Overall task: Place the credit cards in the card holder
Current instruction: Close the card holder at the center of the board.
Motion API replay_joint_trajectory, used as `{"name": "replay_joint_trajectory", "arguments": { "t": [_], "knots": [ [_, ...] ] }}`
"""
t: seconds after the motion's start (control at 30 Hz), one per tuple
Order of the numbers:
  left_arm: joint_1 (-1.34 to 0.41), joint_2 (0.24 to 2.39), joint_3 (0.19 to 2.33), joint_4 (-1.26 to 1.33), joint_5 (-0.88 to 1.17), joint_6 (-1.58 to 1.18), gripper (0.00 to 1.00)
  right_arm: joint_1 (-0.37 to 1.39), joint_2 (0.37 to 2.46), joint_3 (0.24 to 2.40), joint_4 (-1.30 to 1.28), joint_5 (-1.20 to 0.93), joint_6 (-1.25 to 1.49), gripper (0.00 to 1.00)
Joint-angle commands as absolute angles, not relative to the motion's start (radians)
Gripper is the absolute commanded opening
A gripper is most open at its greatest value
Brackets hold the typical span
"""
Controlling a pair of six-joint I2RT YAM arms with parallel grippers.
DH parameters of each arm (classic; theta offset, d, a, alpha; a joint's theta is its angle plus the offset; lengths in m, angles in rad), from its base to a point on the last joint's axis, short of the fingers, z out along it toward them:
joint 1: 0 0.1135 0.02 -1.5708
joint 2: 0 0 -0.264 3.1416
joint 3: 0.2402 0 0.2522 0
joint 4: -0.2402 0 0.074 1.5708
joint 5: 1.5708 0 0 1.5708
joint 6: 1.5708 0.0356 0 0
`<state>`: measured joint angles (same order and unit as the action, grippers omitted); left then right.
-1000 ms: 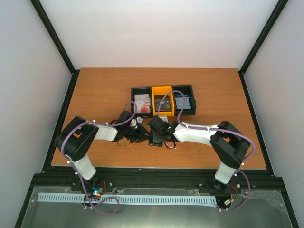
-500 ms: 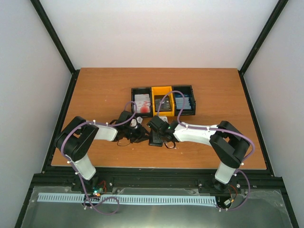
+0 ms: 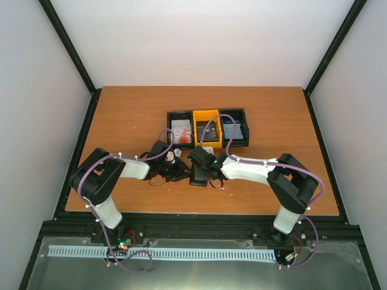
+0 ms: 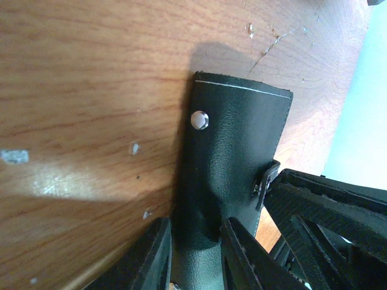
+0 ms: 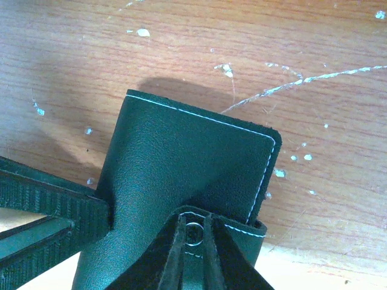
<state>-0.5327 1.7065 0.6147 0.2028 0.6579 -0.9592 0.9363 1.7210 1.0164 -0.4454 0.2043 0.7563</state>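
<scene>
The black card holder [image 3: 198, 176] lies on the table in front of the bins, between both grippers. My left gripper [image 3: 179, 171] is shut on one end of the card holder [image 4: 236, 151], a finger on each side of its leather; a silver snap stud [image 4: 199, 120] shows on it. My right gripper [image 3: 200, 162] is shut on the clasp tab [image 5: 193, 233] of the card holder [image 5: 181, 157], pinching the tab at its snap ring. The flap is lifted off the body. White and red credit cards [image 3: 181, 132], dark grey ones [image 3: 207, 134] and blue ones [image 3: 234, 129] lie in the bins.
A row of three bins stands just behind the grippers: a black bin [image 3: 171, 128], a yellow bin [image 3: 206, 116], a black bin [image 3: 244, 124]. The right gripper's fingers [image 4: 329, 211] crowd the left wrist view. The table's near edge [image 3: 199, 212] is close.
The right gripper has shifted very slightly at the card holder. The left arm has not moved.
</scene>
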Motion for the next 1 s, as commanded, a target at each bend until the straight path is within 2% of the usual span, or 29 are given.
{"name": "replay_joint_trajectory", "arguments": {
  "t": [0.0,0.97],
  "knots": [
    [-0.527,1.733,0.603,0.120,0.606,-0.947,0.25,0.931,1.704,1.037,-0.441,0.232,0.749,0.11],
    [-0.528,1.739,0.606,0.125,0.609,-0.946,0.25,0.955,1.760,0.980,-0.458,0.164,0.775,0.08]
  ]
}}
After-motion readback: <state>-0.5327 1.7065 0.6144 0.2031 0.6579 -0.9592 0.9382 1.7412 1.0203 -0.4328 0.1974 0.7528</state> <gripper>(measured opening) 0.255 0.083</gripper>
